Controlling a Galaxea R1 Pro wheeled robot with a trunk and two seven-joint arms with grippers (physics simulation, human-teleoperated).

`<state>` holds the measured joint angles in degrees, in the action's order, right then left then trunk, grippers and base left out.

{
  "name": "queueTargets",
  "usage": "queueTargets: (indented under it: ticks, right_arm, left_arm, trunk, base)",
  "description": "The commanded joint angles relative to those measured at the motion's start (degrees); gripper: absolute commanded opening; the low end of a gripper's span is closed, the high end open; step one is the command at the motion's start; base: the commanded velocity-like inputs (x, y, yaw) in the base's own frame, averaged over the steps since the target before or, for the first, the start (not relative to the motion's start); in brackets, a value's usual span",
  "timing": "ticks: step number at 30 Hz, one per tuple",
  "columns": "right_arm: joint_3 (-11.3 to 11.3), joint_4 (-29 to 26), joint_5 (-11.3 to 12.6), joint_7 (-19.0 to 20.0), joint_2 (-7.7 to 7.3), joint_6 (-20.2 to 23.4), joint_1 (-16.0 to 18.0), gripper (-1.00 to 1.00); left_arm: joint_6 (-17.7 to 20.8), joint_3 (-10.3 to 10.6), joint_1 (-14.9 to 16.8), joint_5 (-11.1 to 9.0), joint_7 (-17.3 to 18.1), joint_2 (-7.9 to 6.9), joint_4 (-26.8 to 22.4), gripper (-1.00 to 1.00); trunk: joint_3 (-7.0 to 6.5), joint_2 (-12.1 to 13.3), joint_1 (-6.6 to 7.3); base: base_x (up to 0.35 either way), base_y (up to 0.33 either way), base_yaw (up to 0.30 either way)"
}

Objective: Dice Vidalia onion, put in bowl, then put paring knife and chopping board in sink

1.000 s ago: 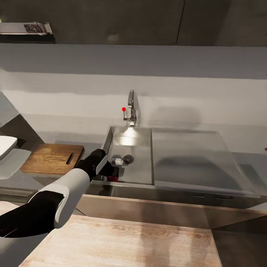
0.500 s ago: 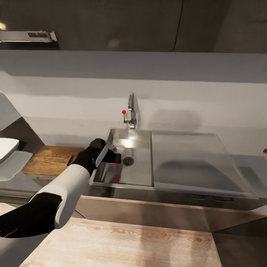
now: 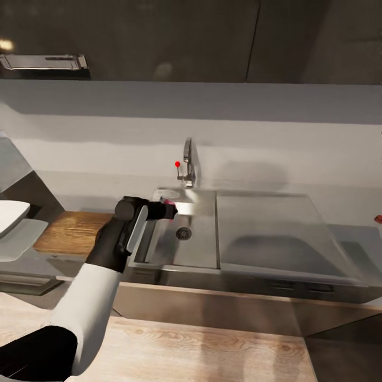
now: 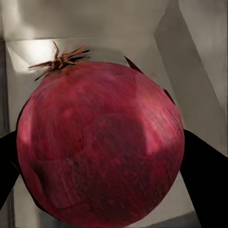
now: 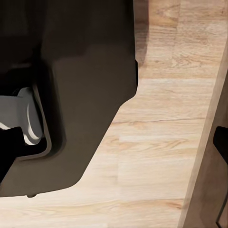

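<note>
One onion [image 4: 99, 147], dark red with a dry tuft of roots at one end, sits clamped between the two black fingers [image 4: 204, 175] of the left claw [image 3: 168, 210], which hangs above the far-left part of the basin of the one sink [image 3: 199, 249], close to its left wall. The basin has one round drain [image 3: 183, 233], and one chrome tap [image 3: 188, 165] with a red knob stands at its back edge; the flat drainboard spreads toward the right end of the worktop [image 3: 361, 239]. One wooden chopping board [image 3: 71, 232] lies on the worktop just left of the sink, partly behind the left forearm. One white bowl [image 3: 10, 216] shows at the far left edge. The right wrist view shows plank floor [image 5: 156, 161] and a dark cabinet-like body; whether the right claw is wide or narrow cannot be told.
</note>
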<state>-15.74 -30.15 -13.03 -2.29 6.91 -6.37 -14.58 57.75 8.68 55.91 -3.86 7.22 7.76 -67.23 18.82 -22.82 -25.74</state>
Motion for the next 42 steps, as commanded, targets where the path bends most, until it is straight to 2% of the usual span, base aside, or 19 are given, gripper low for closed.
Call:
queueTargets:
  ticks: [1,3,6,7,9,23,42]
  right_arm:
    - [-0.3,-0.1,-0.6,0.0,0.1,-0.1,0.0,1.0]
    - [-0.3,-0.1,-0.6,0.0,0.11,-0.1,0.0,1.0]
    - [-0.3,-0.1,-0.6,0.0,0.12,-0.1,0.0,1.0]
    - [-0.3,-0.1,-0.6,0.0,0.12,-0.1,0.0,1.0]
    - [-0.3,-0.1,-0.6,0.0,0.12,-0.1,0.0,1.0]
    - [-0.3,-0.1,-0.5,0.0,0.12,-0.1,0.0,1.0]
    - [-0.3,-0.5,-0.5,0.0,0.12,-0.1,0.0,1.0]
  left_arm:
    - [0.3,0.3,-1.9,-0.3,-0.2,-0.02,-3.5,-1.0]
    - [0.3,1.7,-5.3,-0.3,-0.1,-0.17,-9.8,-1.0]
    - [0.2,3.6,-8.5,-0.2,-0.1,-0.35,-15.6,-1.0]
    - [0.2,4.3,-10.7,-0.2,-0.1,-0.42,-19.4,-1.0]
    - [0.2,4.5,-11.4,-0.2,-0.1,-0.44,-20.5,-1.0]
    - [0.2,4.4,-12.3,-0.1,-0.1,-0.54,-21.6,-1.0]
    - [0.2,4.4,-12.3,-0.1,-0.1,-0.84,-21.5,-1.0]
  trunk:
    - [0.0,-0.1,-0.04]
    - [-0.18,-0.1,-0.04]
    - [-0.45,-0.1,-0.04]
    - [-0.54,-0.1,-0.04]
    - [-0.72,-0.1,-0.04]
    - [-1.99,-0.1,-0.04]
    - [-3.43,-0.1,-0.04]
  base:
    - [0.0,0.0,0.0]
    - [0.0,0.0,0.0]
    - [0.0,0.0,0.0]
    - [0.0,0.0,0.0]
    - [-0.01,0.0,0.0]
    - [-0.183,0.163,0.0]
    - [-0.011,0.303,0.0]
